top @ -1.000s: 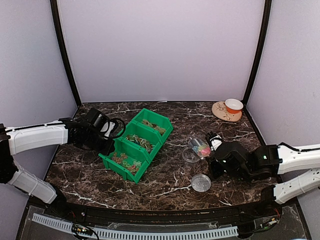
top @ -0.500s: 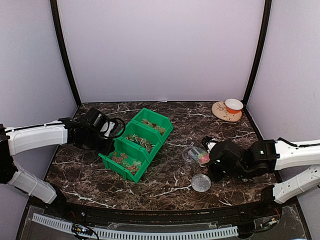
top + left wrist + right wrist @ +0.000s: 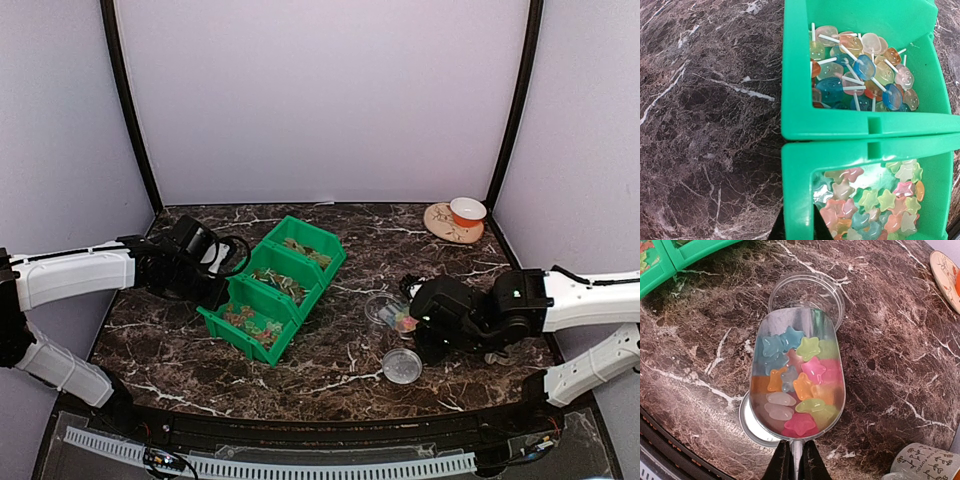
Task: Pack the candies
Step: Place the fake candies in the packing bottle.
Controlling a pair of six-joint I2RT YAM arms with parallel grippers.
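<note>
Star-shaped candies (image 3: 805,385) in pink, orange, green and blue fill a metal scoop (image 3: 771,325), and my right gripper (image 3: 796,460) is shut on its handle. The scoop's tip hangs over the open clear jar (image 3: 806,290), which looks empty. More star candies (image 3: 875,200) lie in a green bin (image 3: 797,165), and lollipop candies (image 3: 860,70) in the bin beside it. My left gripper (image 3: 798,227) is shut on the star bin's side wall, one finger inside and one outside. In the top view the scoop (image 3: 400,318) sits at the jar (image 3: 378,308), right of the bins (image 3: 275,285).
The jar's lid (image 3: 752,425) lies flat under the scoop's rear end. A patterned mug (image 3: 925,462) stands close to the right gripper's right side. At the back right, a plate (image 3: 445,225) carries an orange cup (image 3: 467,211). Pale walls close in the marble table.
The right arm has shifted a little and turned, keeping the loaded scoop at the jar. The left arm has not moved.
</note>
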